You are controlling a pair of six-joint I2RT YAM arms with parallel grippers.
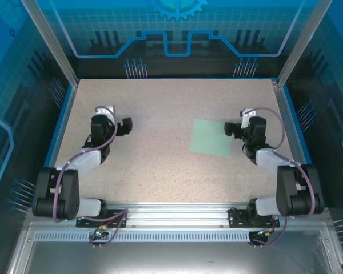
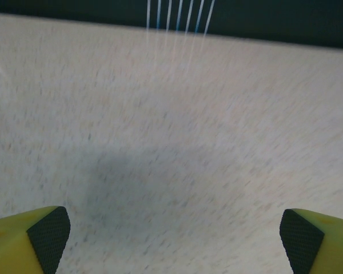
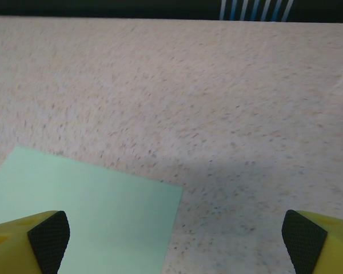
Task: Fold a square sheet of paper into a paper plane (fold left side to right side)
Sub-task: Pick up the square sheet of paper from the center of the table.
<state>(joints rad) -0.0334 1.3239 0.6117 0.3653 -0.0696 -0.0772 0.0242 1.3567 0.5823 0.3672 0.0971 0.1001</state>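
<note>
- At near edge of speckled beige tabletop (image 1: 160, 177): two black arm bases, bolted side by side.
- Further in, left side: left gripper (image 1: 126, 127), jaws spread wide, nothing between them, over bare table, well apart from the paper.
- Further in, right side: right gripper (image 1: 231, 129), jaws likewise wide apart, holding nothing, just beside the paper's right edge.
- Right of centre: thin pale mint-green square sheet of paper (image 1: 211, 137), lying flat on table, slightly rotated, no crease visible.
- Progress, judged: nothing folded, very start. Remaining: grasp left side, fold it over to right side, then every later fold toward the paper plane.
- Count: one sheet, two arms, two grippers, zero finished planes.
</note>
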